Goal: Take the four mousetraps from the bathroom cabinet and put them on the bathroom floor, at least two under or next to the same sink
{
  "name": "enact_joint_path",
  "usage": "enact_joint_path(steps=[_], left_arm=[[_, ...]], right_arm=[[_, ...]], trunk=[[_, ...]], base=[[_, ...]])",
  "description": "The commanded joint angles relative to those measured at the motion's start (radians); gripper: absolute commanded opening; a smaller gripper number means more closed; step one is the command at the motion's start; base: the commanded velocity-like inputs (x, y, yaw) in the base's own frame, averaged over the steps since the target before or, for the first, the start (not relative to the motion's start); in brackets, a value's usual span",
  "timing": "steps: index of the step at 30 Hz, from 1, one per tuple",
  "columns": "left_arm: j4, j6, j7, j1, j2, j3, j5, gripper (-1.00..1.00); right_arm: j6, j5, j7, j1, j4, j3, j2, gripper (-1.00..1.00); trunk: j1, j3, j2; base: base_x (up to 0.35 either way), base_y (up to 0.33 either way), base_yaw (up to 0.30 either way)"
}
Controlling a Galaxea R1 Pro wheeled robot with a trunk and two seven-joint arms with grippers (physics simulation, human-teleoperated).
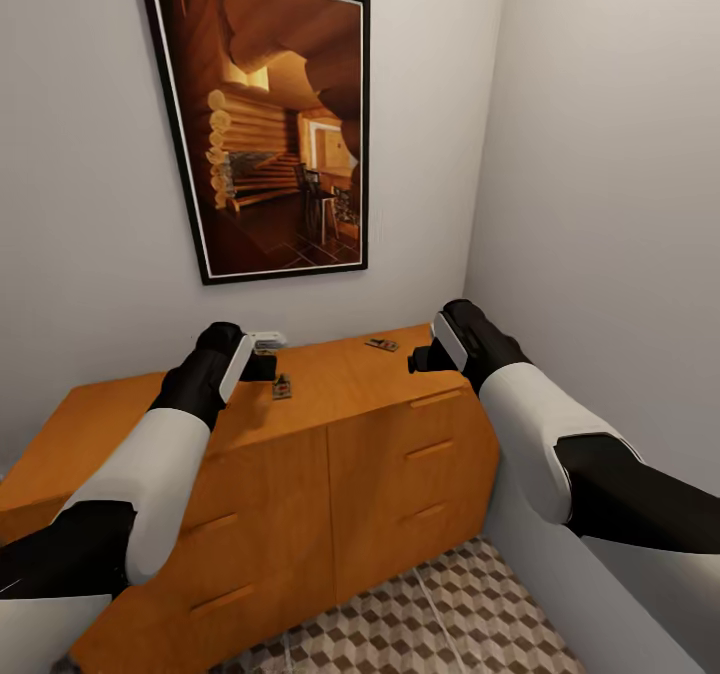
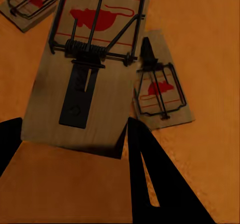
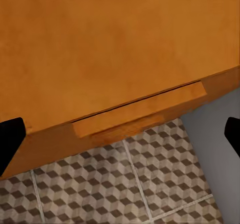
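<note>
Head view: both arms reach fwd over the cabinet (image 1: 300, 434), an orange-brown chest w/ slim bar handles, set in a corner under a framed picture (image 1: 265, 119) of a log interior. Left gripper (image 1: 262, 366) hovers over the cabinet top; one mousetrap (image 1: 282, 386) lies on the wood just beside and below its tip, a second mousetrap (image 1: 381, 344) sits further off, between the two grippers and nearer the right gripper (image 1: 420, 359). A pale object at the left gripper's tip is too small to identify in this view.

Left wrist view: dark fingers (image 2: 160, 179) spread apart, a mousetrap clamped between them, so the left gripper (image 2: 70, 149) is holding it. This large trap (image 2: 87, 64) w/ red mouse print and spring bar reaches ahead of the fingertips, its near edge approx. level w/ them. A smaller-looking trap (image 2: 161, 87) lies just beyond one fingertip, close to the big one, and a third trap (image 2: 31, 4) lies further out, partly cut by the frame edge.

Right wrist view: right gripper's fingertips (image 3: 10, 139) show at opposite edges, wide apart, holding nothing, i.e. open. Ahead of them is the cabinet top's front edge w/ a drawer handle (image 3: 140, 114), and beyond that the bathroom floor (image 3: 125, 184), cube-pattern tiles w/ pale grout.
</note>
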Motion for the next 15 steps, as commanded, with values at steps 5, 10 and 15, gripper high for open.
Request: enact_joint_path(steps=[5,10,15], left_arm=[[-0.002,0.004,0.003,-0.001,0.004,0.002,0.001,-1.0],[-0.005,0.006,0.003,-0.001,0.012,0.003,0.0,-1.0],[-0.005,0.008,0.003,-0.001,0.027,0.002,-0.001,-1.0]], right_arm=[[0.004,-0.002,-0.007,-0.001,-0.001,0.003,0.004,1.0],[0.004,-0.001,-0.007,-0.001,-0.002,0.005,0.01,1.0],[0.004,-0.002,-0.008,-0.001,-0.003,0.006,0.011,1.0]], trunk=[[0.0,-0.001,-0.001],[0.0,-0.001,-0.001],[0.0,-0.001,-0.001]], base=[[0.0,0.0,0.283],[0.0,0.0,0.286],[0.0,0.0,0.286]])
